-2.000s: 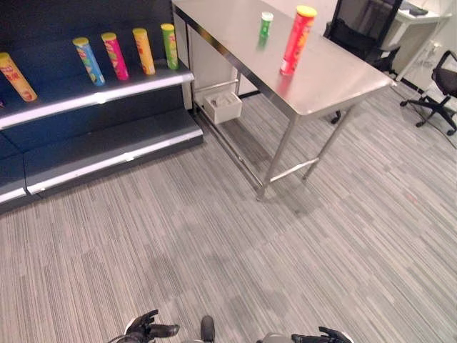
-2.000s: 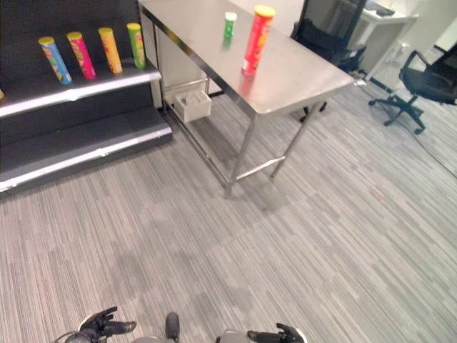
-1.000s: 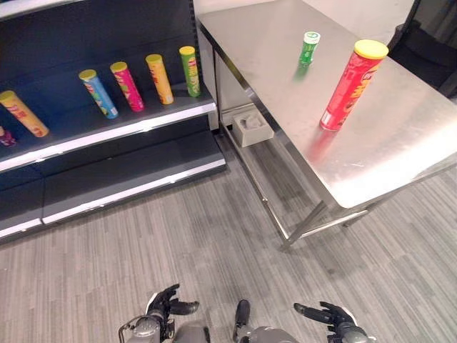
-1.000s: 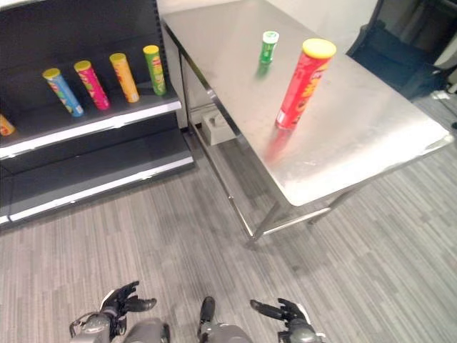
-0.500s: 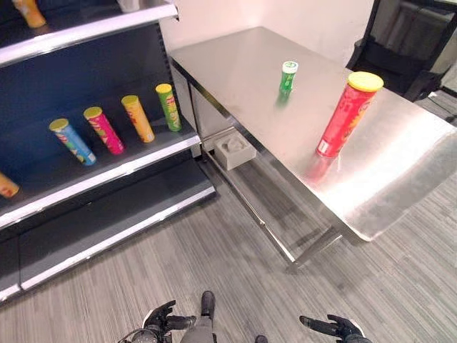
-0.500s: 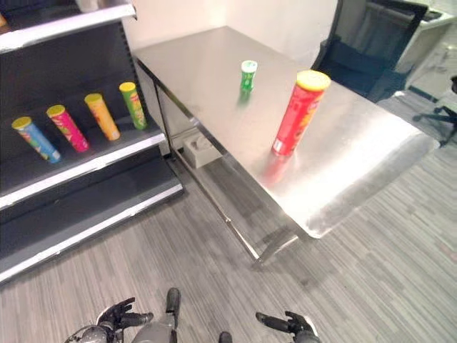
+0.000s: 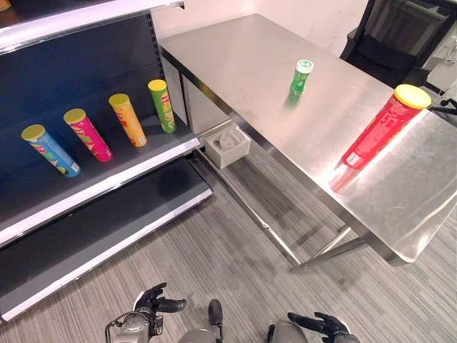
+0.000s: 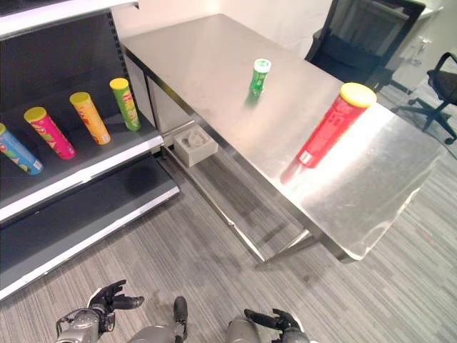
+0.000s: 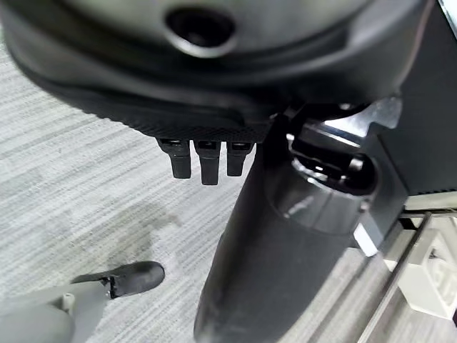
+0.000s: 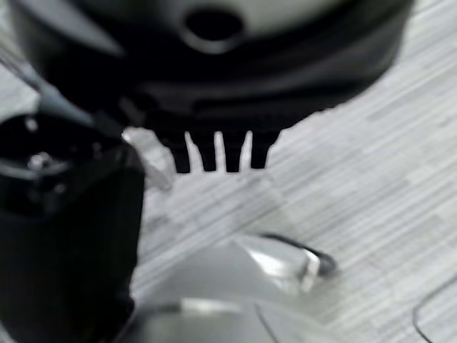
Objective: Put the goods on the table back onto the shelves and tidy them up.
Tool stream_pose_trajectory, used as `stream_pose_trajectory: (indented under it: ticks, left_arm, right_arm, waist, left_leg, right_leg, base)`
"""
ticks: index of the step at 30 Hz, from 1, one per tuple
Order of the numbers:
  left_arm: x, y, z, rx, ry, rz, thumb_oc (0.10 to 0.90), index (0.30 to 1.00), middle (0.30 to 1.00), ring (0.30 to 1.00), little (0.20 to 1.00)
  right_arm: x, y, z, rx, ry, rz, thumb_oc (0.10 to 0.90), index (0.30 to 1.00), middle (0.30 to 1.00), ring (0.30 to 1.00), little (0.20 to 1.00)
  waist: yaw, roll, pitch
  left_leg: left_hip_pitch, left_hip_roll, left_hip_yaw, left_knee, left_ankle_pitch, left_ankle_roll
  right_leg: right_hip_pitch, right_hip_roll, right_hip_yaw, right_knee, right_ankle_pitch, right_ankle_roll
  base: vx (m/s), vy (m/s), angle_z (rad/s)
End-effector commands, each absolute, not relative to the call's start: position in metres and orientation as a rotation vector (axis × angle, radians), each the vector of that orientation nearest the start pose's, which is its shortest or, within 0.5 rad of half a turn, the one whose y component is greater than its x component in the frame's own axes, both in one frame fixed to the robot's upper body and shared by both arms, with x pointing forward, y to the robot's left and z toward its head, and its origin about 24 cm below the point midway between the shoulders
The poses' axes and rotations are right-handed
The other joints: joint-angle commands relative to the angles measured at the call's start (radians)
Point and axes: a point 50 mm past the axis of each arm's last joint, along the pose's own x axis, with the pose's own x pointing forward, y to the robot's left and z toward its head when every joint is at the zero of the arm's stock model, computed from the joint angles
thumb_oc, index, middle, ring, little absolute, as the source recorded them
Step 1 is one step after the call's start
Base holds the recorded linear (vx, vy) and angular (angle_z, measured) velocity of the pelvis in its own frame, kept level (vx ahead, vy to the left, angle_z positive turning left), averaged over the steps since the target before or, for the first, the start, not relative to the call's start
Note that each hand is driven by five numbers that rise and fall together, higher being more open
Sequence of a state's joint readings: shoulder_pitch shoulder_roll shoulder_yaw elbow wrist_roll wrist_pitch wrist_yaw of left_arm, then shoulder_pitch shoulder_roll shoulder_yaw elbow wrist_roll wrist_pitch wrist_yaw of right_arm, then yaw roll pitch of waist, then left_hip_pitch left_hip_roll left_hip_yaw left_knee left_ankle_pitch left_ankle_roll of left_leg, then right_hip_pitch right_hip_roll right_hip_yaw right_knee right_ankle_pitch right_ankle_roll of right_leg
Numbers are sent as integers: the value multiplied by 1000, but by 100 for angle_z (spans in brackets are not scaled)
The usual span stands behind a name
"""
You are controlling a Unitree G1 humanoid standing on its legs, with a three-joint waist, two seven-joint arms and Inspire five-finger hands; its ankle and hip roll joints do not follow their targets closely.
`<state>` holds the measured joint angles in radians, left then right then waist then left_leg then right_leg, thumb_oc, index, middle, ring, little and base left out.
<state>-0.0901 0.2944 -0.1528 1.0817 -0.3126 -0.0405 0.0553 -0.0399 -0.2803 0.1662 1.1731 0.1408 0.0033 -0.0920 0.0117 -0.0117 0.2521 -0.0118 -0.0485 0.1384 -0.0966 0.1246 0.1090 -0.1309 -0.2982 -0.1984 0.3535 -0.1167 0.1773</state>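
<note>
While a red yellow-lidded tube [image 7: 377, 130] is standing on the steel surface [image 7: 235, 57], the left hand [image 7: 151, 301] and right hand [image 7: 325, 326] are hanging loosely spread, empty. The right eye view is catching a black office chair [image 8: 443, 86].

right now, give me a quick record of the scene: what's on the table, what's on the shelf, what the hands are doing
on table: tall red tube with a yellow lid, upright; small green can with a white lid, upright, apart from it
table: steel table
on shelf: blue tube, pink tube, orange tube, green tube, in a row on the dark shelf
under table: white box
left hand: low, fingers open, holding nothing
right hand: low, fingers open, holding nothing
</note>
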Motion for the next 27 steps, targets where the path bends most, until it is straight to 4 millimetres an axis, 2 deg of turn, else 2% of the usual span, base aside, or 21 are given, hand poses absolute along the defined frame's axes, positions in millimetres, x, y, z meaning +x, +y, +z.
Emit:
stream_pose_trajectory:
  ticks: [1,2,4,10,13,14,15,16,18,19,20,22,24,26,27]
  left_arm:
    - [170,253,-122,126,858,237,800,900,900,900,900]
    - [170,253,-122,126,858,237,800,900,900,900,900]
    - [166,249,-124,112,863,231,800,900,900,900,900]
    - [160,244,-128,103,877,222,800,900,900,900,900]
    - [160,247,-125,95,853,229,800,900,900,900,900]
    - [158,250,-123,82,844,241,800,900,900,900,900]
    - [158,250,-123,82,845,240,800,900,900,900,900]
    - [156,251,-123,78,846,241,800,900,900,900,900]
    - [151,251,-126,74,862,248,800,900,900,900,900]
    - [148,250,-128,75,877,244,800,900,900,900,900]
    - [147,250,-129,78,881,242,800,900,900,900,900]
    - [143,249,-131,83,903,231,800,900,900,900,900]
    - [137,248,-135,91,931,214,800,900,900,900,900]
    - [131,249,-137,115,954,197,800,900,900,900,900]
    - [128,249,-138,124,964,180,800,900,900,900,900]
  right_arm:
    - [122,-274,-140,-325,1103,-240,800,900,900,900,900]
    - [122,-274,-140,-325,1103,-240,800,900,900,900,900]
    - [109,-278,-142,-309,1137,-272,800,900,900,900,900]
    - [89,-300,-140,-269,1176,-433,800,900,900,900,900]
    - [86,-323,-130,-216,1129,-576,800,900,900,900,900]
    - [86,-350,-112,-171,1030,-730,800,900,900,900,900]
    - [85,-350,-112,-171,1031,-731,800,900,900,900,900]
    - [86,-366,-101,-171,969,-798,800,900,900,900,900]
    - [98,-396,-66,-200,785,-901,800,900,900,900,900]
    - [104,-414,-42,-235,679,-944,800,900,900,900,900]
    - [112,-423,-25,-249,594,-956,800,900,900,900,900]
    - [136,-442,33,-315,355,-927,800,900,900,900,900]
    - [164,-445,95,-359,85,-848,800,900,900,900,900]
    - [191,-422,154,-397,-190,-680,800,900,900,900,900]
    - [196,-411,175,-412,-288,-614,800,900,900,900,900]
  waist:
    - [-14,-17,-9]
    - [-14,-17,-8]
    - [-17,-37,-31]
    - [-35,-41,-50]
    - [-48,-39,-55]
    - [-61,-37,-63]
    - [-59,-36,-62]
    - [-65,-33,-67]
    - [-81,-30,-79]
    - [-88,-26,-81]
    - [-94,-26,-87]
    - [-103,-25,-88]
    - [-107,-26,-92]
    - [-106,-25,-97]
    - [-105,-26,-103]
  left_leg:
    - [-11,81,-53,80,-136,-142]
    - [-11,81,-53,81,-136,-141]
    - [-5,77,-46,78,-137,-150]
    - [17,116,-42,68,-136,-180]
    - [25,131,-33,68,-137,-190]
    - [39,139,-23,60,-137,-194]
    - [42,140,-21,59,-137,-195]
    - [52,143,-16,52,-137,-196]
    - [71,147,-6,37,-139,-199]
    - [89,150,-1,27,-144,-202]
    - [90,149,2,23,-141,-202]
    - [105,151,10,19,-149,-206]
    - [113,154,19,16,-152,-208]
    - [118,156,29,13,-155,-210]
    - [116,155,31,11,-152,-209]
  right_leg:
    - [57,48,-3,-267,134,4]
    - [59,48,-4,-270,135,4]
    - [95,56,-9,-339,173,14]
    - [155,94,-20,-424,179,5]
    - [168,105,-15,-436,174,4]
    - [177,109,-11,-441,170,4]
    - [179,110,-10,-441,170,4]
    - [184,112,-9,-441,166,5]
    - [192,113,-6,-441,159,8]
    - [202,115,-2,-441,152,9]
    - [199,113,0,-441,154,9]
    - [205,116,6,-441,151,10]
    - [204,117,14,-441,152,10]
    - [204,118,20,-441,151,11]
    - [200,118,23,-441,152,11]
  base:
    - [58,-85,-16]
    - [83,-108,3]
    - [125,-152,21]
    - [82,-126,-1]
    - [80,-72,-10]
    - [87,-41,-13]
    - [99,-16,-15]
    - [72,9,-17]
    - [111,19,-19]
    - [92,24,-15]
    - [72,25,-8]
    - [43,18,-6]
    - [34,12,-17]
    - [17,14,-19]
    - [0,0,0]
